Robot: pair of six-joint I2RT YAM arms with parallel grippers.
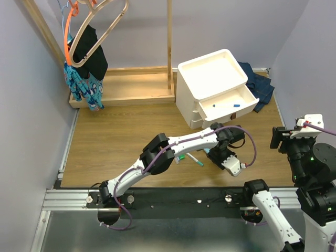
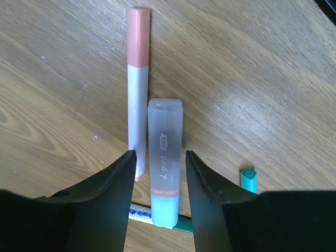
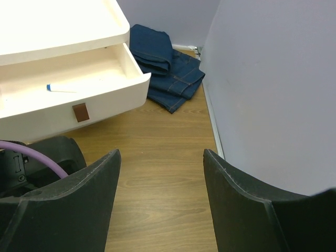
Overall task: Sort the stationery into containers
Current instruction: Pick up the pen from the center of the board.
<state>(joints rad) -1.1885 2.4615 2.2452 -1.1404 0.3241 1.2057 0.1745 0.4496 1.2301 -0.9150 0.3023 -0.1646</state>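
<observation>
- Brown wooden worktop [image 1: 115, 142] fills the space, with pale walls all around it.
- Closest in, the left fingers [image 2: 113, 194] hang right over the pale blue tube [image 2: 164, 157], one on each side.
- They are apart and released. I can see a thin gap by each side of the tube, so nothing is grasped yet. They look lined up this way so they can pinch it next.
- The tube lies flat on the wood. It is chunky, with a see-through cap at one end and a soft blue end nearest the camera.
- A pink-capped marker [image 2: 137, 89] lies just beside the tube, side by side with it. It could get nudged.
- A green-capped marker [image 1: 195, 159] lies near them too.
- The right fingers [image 3: 79, 205] are spread wide and hold nothing. That arm sits off to the side, likely to keep out of the way.
- Farther back stands the white drawer unit [image 1: 210, 68]. Its top drawer [image 1: 251, 98] is pulled out, so things can be dropped in.
- A blue-capped marker [image 3: 58, 88] lies inside that drawer.
- Folded jeans [image 1: 258, 84] lie behind the unit, by the wall.
</observation>
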